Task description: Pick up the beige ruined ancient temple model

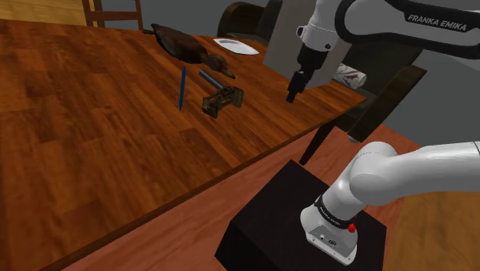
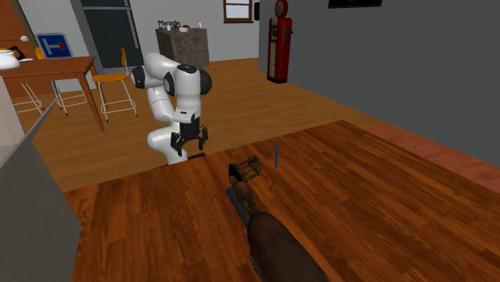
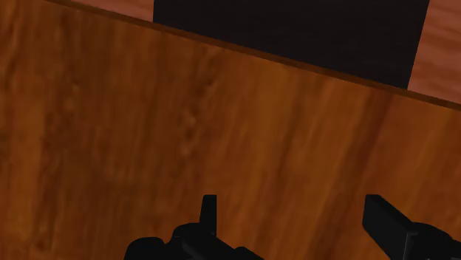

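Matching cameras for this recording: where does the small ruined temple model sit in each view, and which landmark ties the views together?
Shoulder view: temple model mid-table, right of the blue stick, left of the gripper.
Second exterior view: temple model at picture centre, just left of the blue stick.
Wrist view: the open gripper hangs over bare table wood near its edge.
Shared landmark: the blue stick.

Light is even and moderate across my three views. The table (image 1: 92, 138) looks matte in the shoulder view. My white arm (image 2: 172, 88) is brightest along its upper surfaces. My fingers (image 3: 209, 214) render flat, uniform black.
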You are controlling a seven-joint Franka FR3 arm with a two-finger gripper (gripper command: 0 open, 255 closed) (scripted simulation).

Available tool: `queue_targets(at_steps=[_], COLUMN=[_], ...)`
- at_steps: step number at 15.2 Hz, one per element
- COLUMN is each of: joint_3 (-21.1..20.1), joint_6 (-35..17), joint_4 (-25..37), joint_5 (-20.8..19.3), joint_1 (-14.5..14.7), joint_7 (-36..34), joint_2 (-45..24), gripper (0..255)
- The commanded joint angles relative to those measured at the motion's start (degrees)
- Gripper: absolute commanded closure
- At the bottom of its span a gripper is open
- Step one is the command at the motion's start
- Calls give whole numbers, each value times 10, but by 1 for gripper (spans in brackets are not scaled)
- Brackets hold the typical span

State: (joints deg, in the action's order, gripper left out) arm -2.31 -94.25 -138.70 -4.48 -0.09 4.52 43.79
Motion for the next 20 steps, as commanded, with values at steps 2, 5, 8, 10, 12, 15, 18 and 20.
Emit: queue_targets(at_steps=[2, 5, 8, 10, 12, 15, 18, 20], joint_3=[-7, -25, -41, -51, -61, -73, -80, -80], joint_6=[-3, -10, -12, -11, -8, 1, 11, -5], joint_4=[16, 67, 124, 166, 210, 282, 337, 320], joint_5=[7, 27, 43, 51, 58, 64, 67, 67], joint_1=[2, 6, 9, 11, 13, 16, 19, 19], joint_7=[-11, -41, -70, -89, -108, -136, -155, -155], joint_2=[-22, -89, -157, -202, -247, -316, -365, -364], gripper=[0, 0, 0, 0, 0, 0, 0, 0])
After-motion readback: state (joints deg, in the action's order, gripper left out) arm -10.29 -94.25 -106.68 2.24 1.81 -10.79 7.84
